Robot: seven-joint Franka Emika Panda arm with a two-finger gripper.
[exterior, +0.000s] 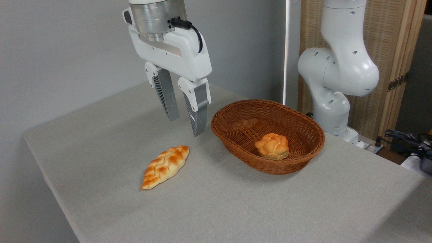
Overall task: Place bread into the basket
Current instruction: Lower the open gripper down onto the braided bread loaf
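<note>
The bread (165, 166), a braided loaf with pointed ends and a golden-orange crust, lies flat on the grey tablecloth at centre left. To its right sits the oval brown wicker basket (305, 130). My gripper (186, 126) hangs in the air above and slightly behind the loaf, left of the basket's rim. Its two grey fingers (199, 116) point down and stand apart, with nothing between them. They do not touch the loaf.
A small round knotted bun (272, 145) rests inside the basket. The robot's white base and arm (337, 74) rise behind the basket at the right. Cables (405, 138) lie at the far right edge. The table's left edge (50, 182) runs well away from the loaf.
</note>
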